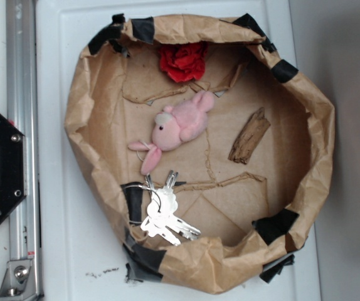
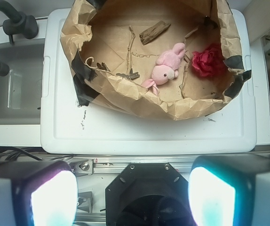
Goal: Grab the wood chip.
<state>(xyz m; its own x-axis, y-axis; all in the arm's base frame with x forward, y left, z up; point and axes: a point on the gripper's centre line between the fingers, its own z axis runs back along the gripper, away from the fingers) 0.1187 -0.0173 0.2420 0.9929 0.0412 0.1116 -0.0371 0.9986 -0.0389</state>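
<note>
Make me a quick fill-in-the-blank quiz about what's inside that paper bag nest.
1. The plush bunny is colored ____.
2. The wood chip lies to the ____ of the bunny in the exterior view.
3. The metal items near the black tape in the paper nest are ____.
4. The gripper is ____, far from the chip.

Answers: pink; right; keys; open

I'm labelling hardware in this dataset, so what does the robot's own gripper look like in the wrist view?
Only the gripper fingers show, at the bottom edge of the wrist view: two bulky, rounded grey pads, one on each side, blurred by closeness. Their inner faces glow whitish with cyan and pink tints. No arm links, cables or markings on them can be made out.
</note>
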